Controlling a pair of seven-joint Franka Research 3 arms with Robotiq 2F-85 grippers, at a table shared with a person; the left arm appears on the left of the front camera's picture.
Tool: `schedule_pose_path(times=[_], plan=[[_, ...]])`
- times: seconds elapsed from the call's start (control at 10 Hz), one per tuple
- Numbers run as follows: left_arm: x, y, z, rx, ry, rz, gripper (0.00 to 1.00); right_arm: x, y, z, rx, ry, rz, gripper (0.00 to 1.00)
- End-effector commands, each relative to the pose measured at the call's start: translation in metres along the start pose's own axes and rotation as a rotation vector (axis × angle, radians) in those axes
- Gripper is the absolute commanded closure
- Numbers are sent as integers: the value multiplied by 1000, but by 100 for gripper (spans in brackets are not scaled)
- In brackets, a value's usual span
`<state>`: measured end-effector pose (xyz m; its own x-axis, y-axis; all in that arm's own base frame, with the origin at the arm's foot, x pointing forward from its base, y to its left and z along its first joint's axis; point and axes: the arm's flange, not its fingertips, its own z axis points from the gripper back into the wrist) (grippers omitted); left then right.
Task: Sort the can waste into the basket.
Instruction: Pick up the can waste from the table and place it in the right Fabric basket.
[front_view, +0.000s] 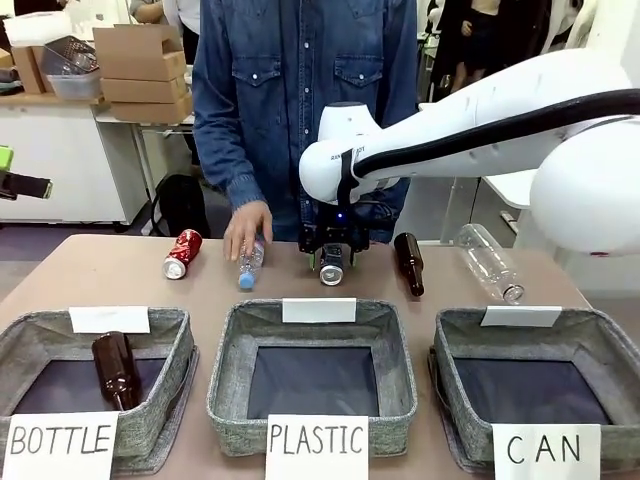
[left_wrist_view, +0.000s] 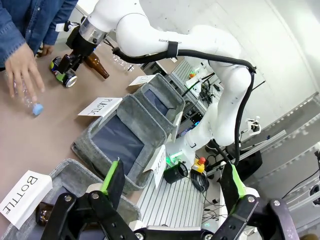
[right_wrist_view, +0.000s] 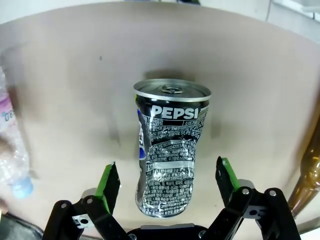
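The dark blue-black can (right_wrist_view: 170, 160) lies on the table between the spread fingers of my right gripper (right_wrist_view: 167, 181), which is open with a gap on both sides. In the front view this gripper (front_view: 332, 256) hangs over the can (front_view: 332, 268) at the table's middle back. The red can (front_view: 182, 253) lies to the left, beyond a person's hand (front_view: 247, 228). The CAN basket (front_view: 600, 325) stands at the front right with nothing showing inside. My left gripper (left_wrist_view: 172, 182) is open and holds nothing, high above the table's left end.
The person's hand rests on a small clear plastic bottle (front_view: 250, 265). A brown bottle (front_view: 409, 263) and a larger clear bottle (front_view: 488, 262) lie right of the dark can. The PLASTIC basket (front_view: 225, 370) is in the middle. The BOTTLE basket (front_view: 175, 340) holds a brown bottle (front_view: 115, 368).
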<state>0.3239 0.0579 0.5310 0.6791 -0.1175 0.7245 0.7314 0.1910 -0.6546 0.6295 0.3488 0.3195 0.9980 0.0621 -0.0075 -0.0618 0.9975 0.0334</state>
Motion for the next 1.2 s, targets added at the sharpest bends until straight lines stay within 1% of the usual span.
schedule_pose_path(times=[0.0, 0.4, 0.5, 0.6, 0.7, 0.9, 1.0, 1.1], plan=[[2, -1, 0, -19, -20, -24, 0, 3, 2, 3, -21, 6, -35, 0], [2, -1, 0, -19, -20, -24, 0, 1, -7, 6, -24, 9, -58, 0], [2, -1, 0, -19, -20, -24, 0, -1, -18, 11, 2, 5, -55, 0], [2, -1, 0, -19, -20, -24, 0, -6, -37, 20, 84, -7, -55, 0], [2, -1, 0, -19, -20, -24, 0, -8, -45, 21, 90, -15, -75, 0], [2, -1, 0, -19, -20, -24, 0, -4, -37, 9, 113, 8, -35, 0], [2, -1, 0, -19, -20, -24, 0, -4, -36, 8, 149, 9, -22, 0], [2, -1, 0, -19, -20, -24, 0, -5, -38, 10, 158, 0, -26, 0]])
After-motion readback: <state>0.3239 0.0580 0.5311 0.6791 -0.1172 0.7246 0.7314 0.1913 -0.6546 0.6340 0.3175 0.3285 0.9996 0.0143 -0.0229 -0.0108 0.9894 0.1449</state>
